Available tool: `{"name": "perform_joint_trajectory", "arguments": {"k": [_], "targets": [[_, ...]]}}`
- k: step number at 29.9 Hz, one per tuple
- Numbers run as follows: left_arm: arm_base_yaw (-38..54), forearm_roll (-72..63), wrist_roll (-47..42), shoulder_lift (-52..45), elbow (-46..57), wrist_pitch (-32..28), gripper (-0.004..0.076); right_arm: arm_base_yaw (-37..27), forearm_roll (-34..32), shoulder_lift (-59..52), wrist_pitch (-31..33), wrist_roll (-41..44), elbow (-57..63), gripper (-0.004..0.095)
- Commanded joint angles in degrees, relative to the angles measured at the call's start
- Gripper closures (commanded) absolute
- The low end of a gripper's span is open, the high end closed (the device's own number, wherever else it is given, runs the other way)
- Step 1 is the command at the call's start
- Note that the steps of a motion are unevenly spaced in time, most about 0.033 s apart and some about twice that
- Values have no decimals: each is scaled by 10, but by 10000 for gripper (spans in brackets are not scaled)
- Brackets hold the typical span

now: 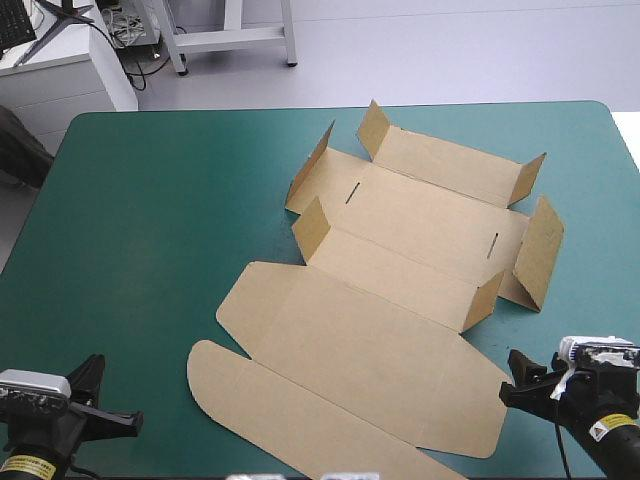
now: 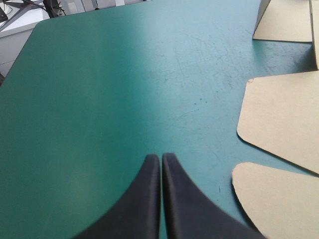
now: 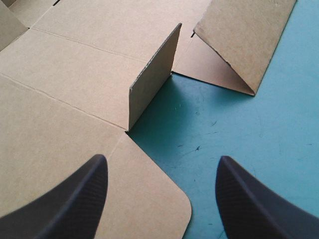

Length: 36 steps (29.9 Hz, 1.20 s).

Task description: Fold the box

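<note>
High view: the brown box lies mostly flat on the surface, right of middle, fold lines slanting from far left to near right.
The left pincer is closed, tips meeting, the box's rounded flaps off to its right. The right pincer stands wide at the box's near corner, a raised flap just ahead, so the right arm is likely the nearer.

The worktop is lit brightly and evenly from above. Short, soft shadows are cast by the raised flaps of the box. A pale sheen is seen across the worktop's far part in the left wrist view.
</note>
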Motion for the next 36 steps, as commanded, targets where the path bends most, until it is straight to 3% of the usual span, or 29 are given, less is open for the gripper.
{"name": "perform_joint_trajectory", "arguments": {"k": [1, 14, 20, 27, 36], "targets": [[-2, -3, -3, 9, -14, -41, 734, -6, 10, 41, -12, 0, -48, 319], [-2, -3, -3, 9, -14, -41, 734, -6, 9, 289, 33, 11, -226, 319], [-2, -3, -3, 9, -14, -41, 734, -6, 43, 405, 46, 28, -281, 347], [-2, -3, -3, 9, -14, -41, 734, -6, 55, 525, 85, 28, -315, 408], [-2, -3, -3, 9, -14, -41, 734, -6, 68, 622, 58, 29, -316, 410]]}}
